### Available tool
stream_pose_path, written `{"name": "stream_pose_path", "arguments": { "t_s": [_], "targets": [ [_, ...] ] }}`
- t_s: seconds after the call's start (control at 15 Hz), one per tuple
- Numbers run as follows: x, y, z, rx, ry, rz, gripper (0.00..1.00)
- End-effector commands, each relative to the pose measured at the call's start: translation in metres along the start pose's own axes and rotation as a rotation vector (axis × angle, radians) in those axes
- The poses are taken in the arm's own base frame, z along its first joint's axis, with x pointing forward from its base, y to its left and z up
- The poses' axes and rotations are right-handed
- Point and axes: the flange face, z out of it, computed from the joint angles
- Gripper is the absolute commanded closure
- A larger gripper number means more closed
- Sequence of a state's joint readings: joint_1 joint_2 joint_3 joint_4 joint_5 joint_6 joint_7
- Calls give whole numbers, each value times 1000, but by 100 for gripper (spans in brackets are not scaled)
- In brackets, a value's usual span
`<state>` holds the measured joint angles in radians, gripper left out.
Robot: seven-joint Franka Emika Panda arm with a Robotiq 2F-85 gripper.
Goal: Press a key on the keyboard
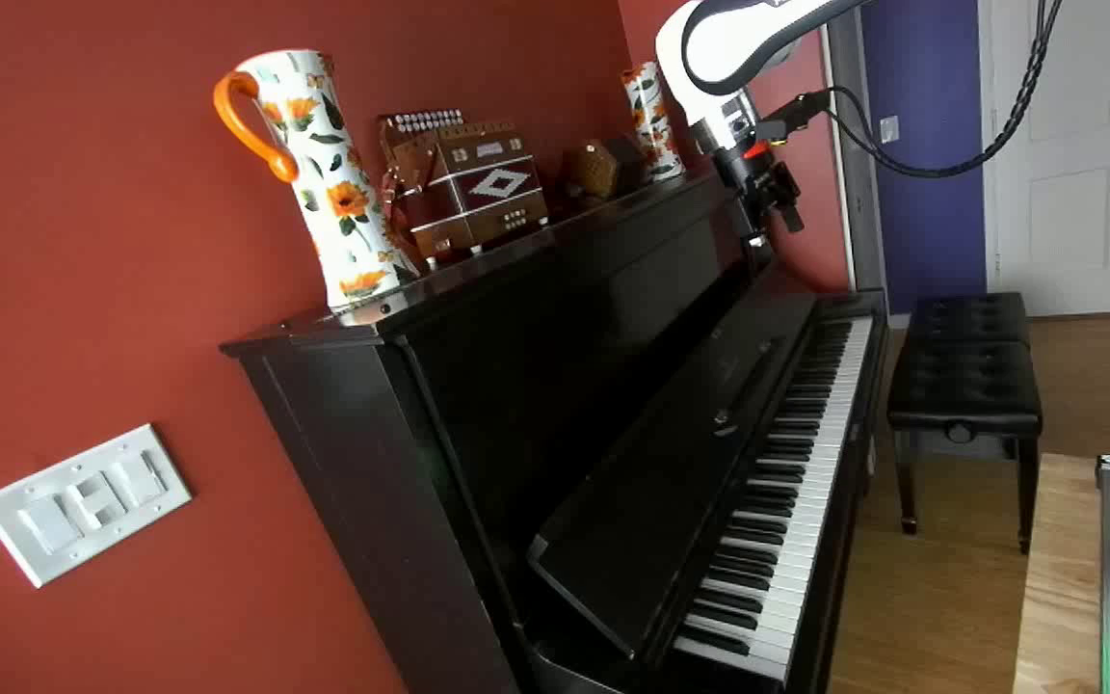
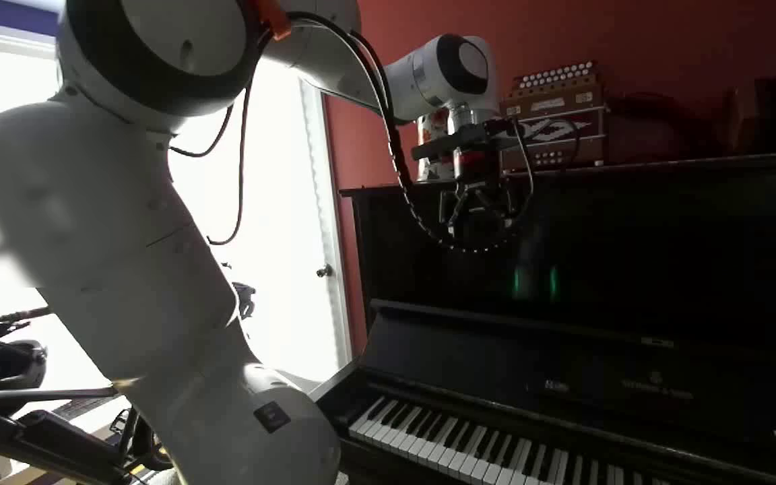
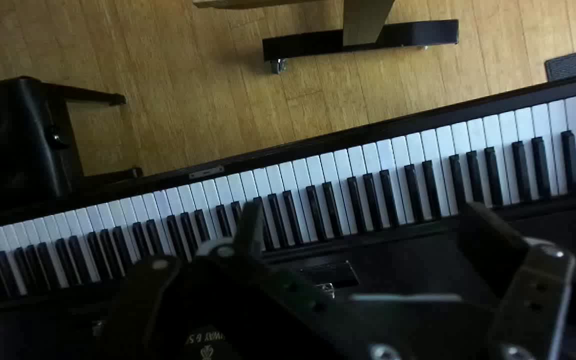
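Observation:
The keyboard [image 1: 806,520] is a long row of white keys with raised black keys in a glossy black upright piano [image 1: 353,463]. It also shows in an exterior view [image 2: 455,453], partly cut off by the lower edge, and runs across the wrist view [image 3: 313,172]. My gripper [image 1: 775,233] is high above the keys, in front of the piano's upper panel. It shows against that dark panel in an exterior view [image 2: 480,225]. In the wrist view the gripper [image 3: 364,204] has its fingers wide apart with nothing between them. It touches no key.
The slanted lid [image 1: 671,482] leans behind the keys. A flowered pitcher [image 1: 324,173], an accordion [image 1: 488,188] and a flowered vase [image 1: 654,125] stand on the piano top near the arm. A black bench [image 1: 964,386] and a wooden table [image 1: 1061,569] stand in front.

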<state>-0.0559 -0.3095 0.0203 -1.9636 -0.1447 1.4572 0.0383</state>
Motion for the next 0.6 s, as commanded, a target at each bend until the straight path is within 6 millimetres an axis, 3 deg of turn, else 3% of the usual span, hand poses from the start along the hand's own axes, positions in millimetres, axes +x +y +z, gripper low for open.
{"name": "stream_pose_path", "arguments": {
  "t_s": [0.0, 0.27, 0.53],
  "targets": [
    [0, 0, -1, 0, -1, 0, 0],
    [0, 0, -1, 0, -1, 0, 0],
    [33, 6, 61, 18, -48, -28, 0]
  ]
}}
